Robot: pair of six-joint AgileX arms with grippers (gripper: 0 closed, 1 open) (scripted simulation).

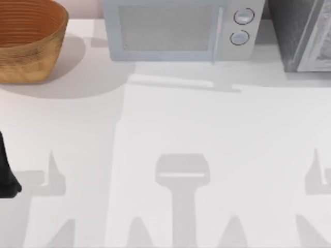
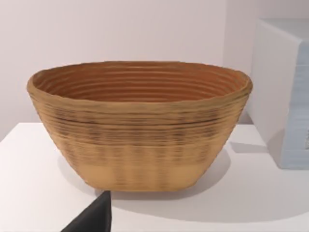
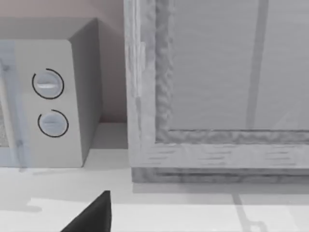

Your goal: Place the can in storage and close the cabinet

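The can is out of view. The cabinet (image 1: 289, 36), a dark grey speckled box with a pale white-framed door panel (image 1: 318, 46), stands at the table's back right corner, cut off by the picture's edge. In the right wrist view the cabinet (image 3: 145, 96) is close ahead, its framed door panel (image 3: 217, 72) facing the camera. A dark bit of my right gripper (image 3: 94, 215) shows low in front of it. My left arm (image 1: 8, 175) sits at the table's left edge, and a dark bit of my left gripper (image 2: 94, 215) points at the basket.
A woven brown basket (image 1: 26, 41) stands at the back left, seen as hollow in the left wrist view (image 2: 140, 125). A white microwave (image 1: 176, 31) with two round knobs (image 1: 243, 16) stands at the back middle, next to the cabinet. The white table (image 1: 170, 129) stretches in front.
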